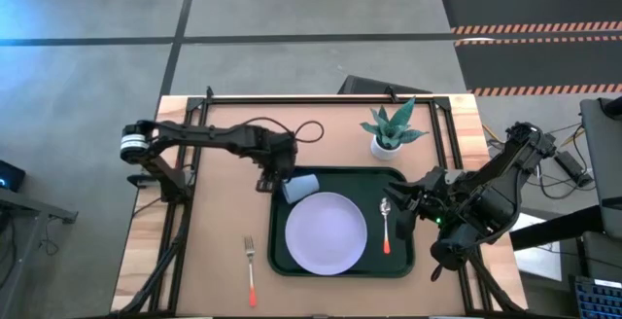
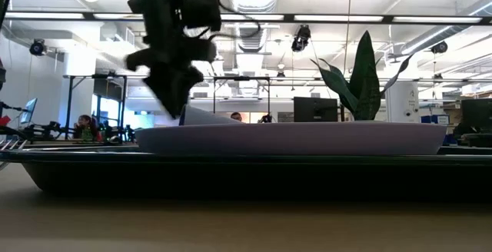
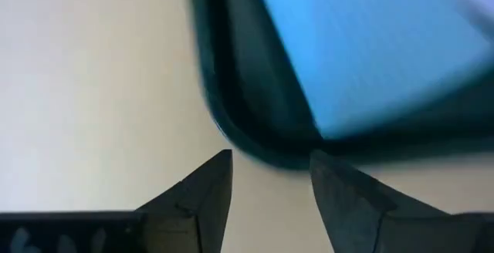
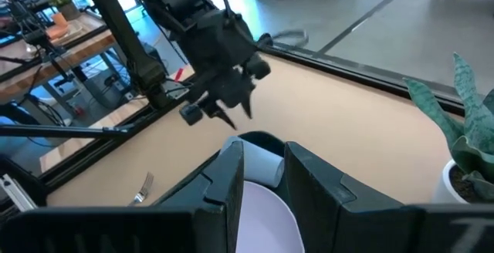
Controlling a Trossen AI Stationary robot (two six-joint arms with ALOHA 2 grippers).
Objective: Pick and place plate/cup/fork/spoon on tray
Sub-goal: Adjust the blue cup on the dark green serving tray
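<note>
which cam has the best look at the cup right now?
High view: the cup shows whole, lying in the tray's far-left corner against the plate, the open left gripper beside it. Left wrist view shows only a blue blur; right wrist view half hides it behind fingers; low view shows a sliver.

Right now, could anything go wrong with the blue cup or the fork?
Maybe. The cup lies tipped on its side at the tray's far left corner, against the plate, so it could roll. The open left gripper hovers close and might bump it. The fork lies on the table, off the tray.
</note>
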